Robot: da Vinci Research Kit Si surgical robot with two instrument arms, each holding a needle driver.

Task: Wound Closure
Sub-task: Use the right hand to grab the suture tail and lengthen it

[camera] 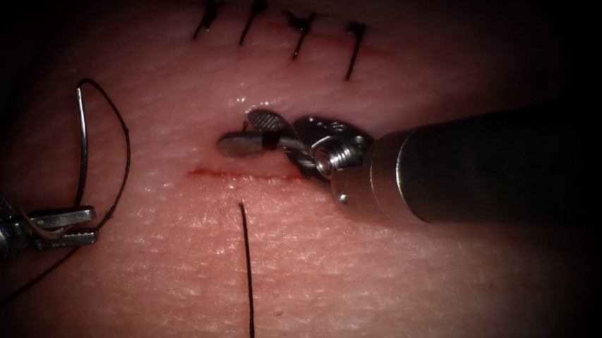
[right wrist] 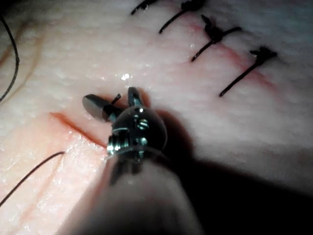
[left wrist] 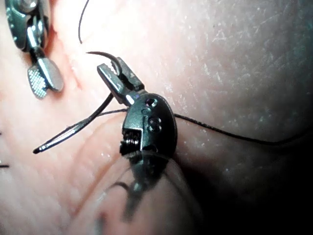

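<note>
My left tool (camera: 95, 224) is at the far left, left of the cut (camera: 245, 173), with its jaws shut on the curved needle (camera: 82, 149) close to the pointed end. The needle rises free above the tissue (camera: 408, 282), not in it. Black thread (camera: 127, 146) loops from its upper end and trails off lower left. In the left wrist view the same jaws (left wrist: 105, 71) clamp the needle (left wrist: 73, 129). My right tool (camera: 238, 131) hovers just above the cut with jaws open. A short bit of thread (right wrist: 116, 98) lies between them (right wrist: 110, 97), not gripped.
Several finished black stitches (camera: 298, 31) cross the closed stretch of the cut at the top middle. A loose thread tail (camera: 247, 279) runs from just below the cut toward the near edge. A thin line of red fluid marks the open cut (right wrist: 73, 125).
</note>
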